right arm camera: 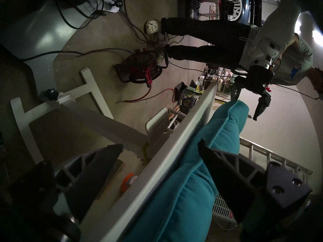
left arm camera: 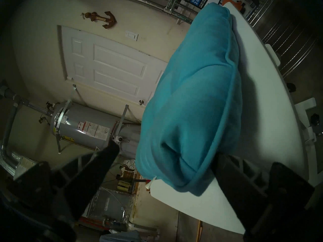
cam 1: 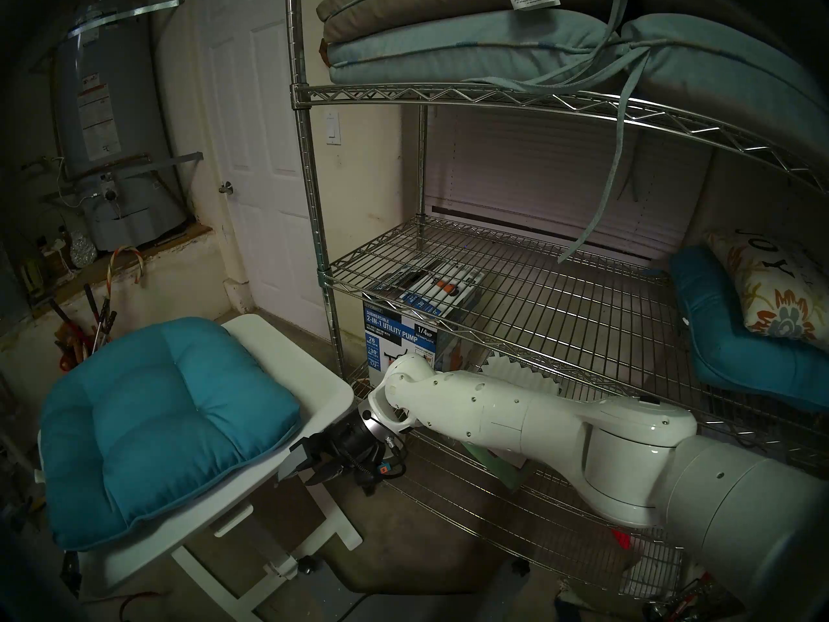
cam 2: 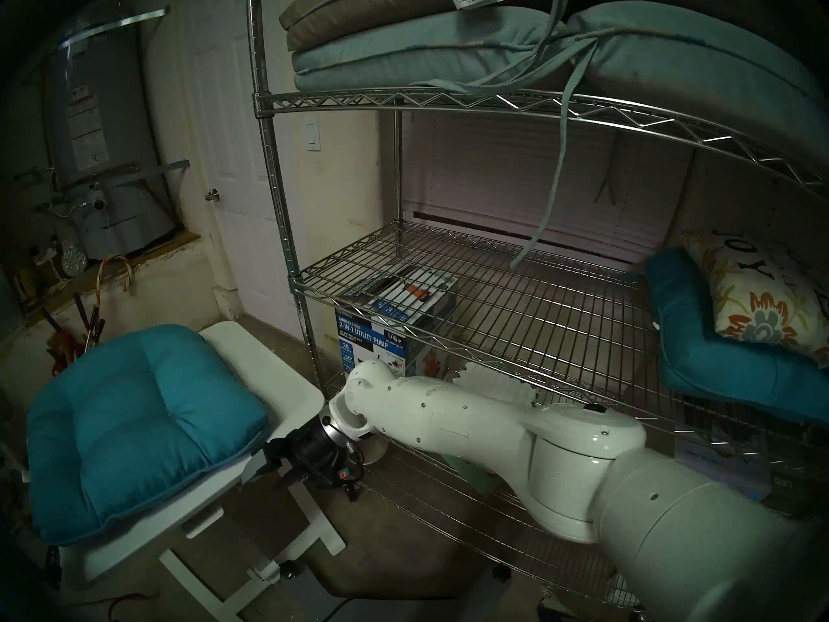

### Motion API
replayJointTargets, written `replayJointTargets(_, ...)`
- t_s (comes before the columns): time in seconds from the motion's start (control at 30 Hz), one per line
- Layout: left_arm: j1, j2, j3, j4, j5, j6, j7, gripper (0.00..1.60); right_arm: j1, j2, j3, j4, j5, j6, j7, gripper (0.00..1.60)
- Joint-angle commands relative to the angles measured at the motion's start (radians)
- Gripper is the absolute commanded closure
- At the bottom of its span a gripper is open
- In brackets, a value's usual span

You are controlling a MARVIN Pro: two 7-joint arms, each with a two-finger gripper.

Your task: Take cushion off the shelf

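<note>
Teal cushion [cam 1: 166,423] hides most of the white tabletop [cam 1: 323,383].

White tilting table [cam 1: 323,385] standing at left, carrying teal cushion [cam 1: 166,423]. Chrome wire shelf [cam 1: 507,289] rising at right: pale blue-grey cushions [cam 1: 448,46] lying on top tier, bent teal cushion [cam 1: 735,334] propping floral pillow [cam 1: 776,289] at middle tier's far right.
</note>
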Motion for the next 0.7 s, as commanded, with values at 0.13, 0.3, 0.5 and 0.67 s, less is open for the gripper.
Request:
replayJointTargets(0.13,0.002,0.001,-0.005,-0.019,0.009,-0.002,0.022,0.00,-0.033,0.043,0.059,-0.099,0.067,0.014,0.099,0.00)
replayJointTargets(0.3,0.005,-0.008,0.002,-0.025,0.012,-0.002,0.018,0.00,-0.042,0.047,0.068,-0.109,0.076,0.019,0.122,0.00)
replayJointTargets(0.5,0.040,-0.018,0.021,-0.060,-0.021,0.014,-0.019,0.00,-0.049,0.048,0.073,-0.112,0.079,0.021,0.134,0.00)
replayJointTargets(0.67,0.060,-0.032,0.027,-0.096,-0.028,0.079,-0.053,0.00,-0.053,0.048,0.076,-0.117,0.081,0.023,0.142,0.00)
